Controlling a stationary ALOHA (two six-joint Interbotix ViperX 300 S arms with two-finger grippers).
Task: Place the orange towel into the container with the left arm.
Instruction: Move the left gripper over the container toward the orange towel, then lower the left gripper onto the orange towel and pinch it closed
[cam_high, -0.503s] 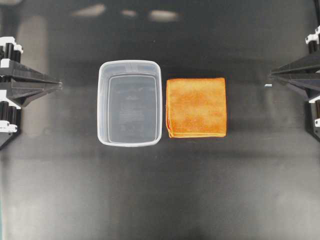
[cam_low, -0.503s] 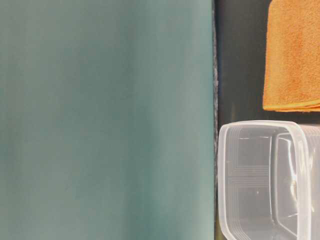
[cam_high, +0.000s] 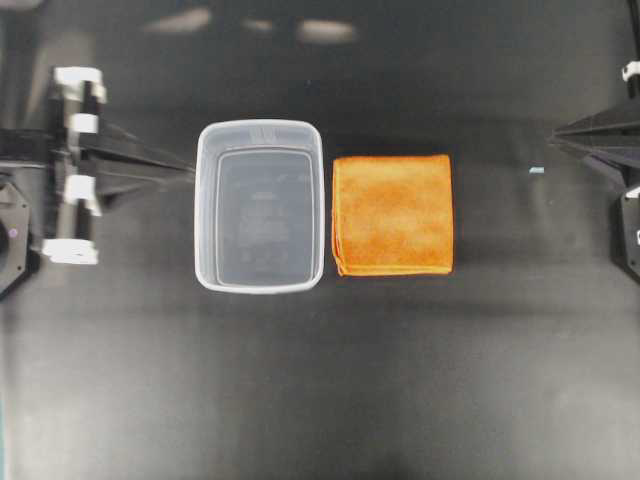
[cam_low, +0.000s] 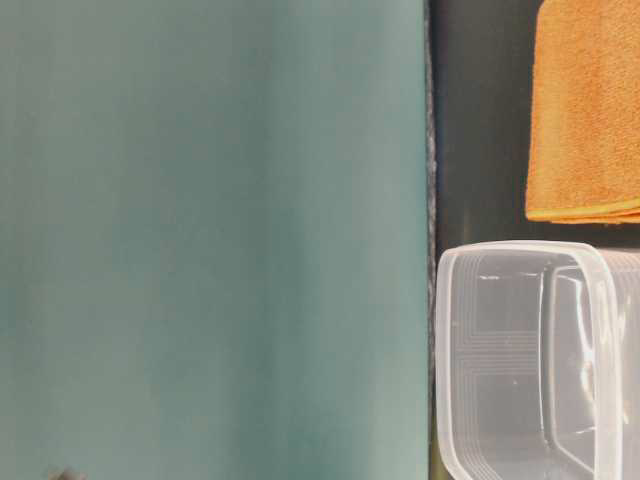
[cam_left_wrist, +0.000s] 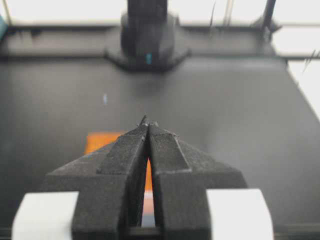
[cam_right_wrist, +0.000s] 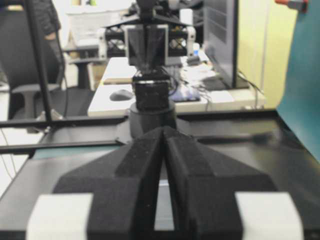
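The orange towel (cam_high: 393, 214) lies folded flat on the black table, just right of the clear container (cam_high: 204, 205), which stands upright with nothing in it. Both also show in the table-level view: towel (cam_low: 585, 110), container (cam_low: 520, 360). My left gripper (cam_high: 190, 166) is shut with nothing in it, its tip at the container's left rim. In the left wrist view the left gripper (cam_left_wrist: 148, 121) has its fingers pressed together, a strip of orange towel (cam_left_wrist: 102, 142) beyond them. My right gripper (cam_high: 556, 138) is shut at the right edge, far from the towel; the right wrist view shows the right gripper (cam_right_wrist: 163, 130) with jaws together.
A small pale speck (cam_high: 537, 170) lies on the table right of the towel. A teal wall (cam_low: 210, 240) fills the left of the table-level view. The right arm's base (cam_left_wrist: 148, 40) stands across the table in the left wrist view.
The left arm has swung out to the right, its tip now reaching the container's left rim. The right gripper has drawn back slightly toward the right edge. Towel and container have not moved.
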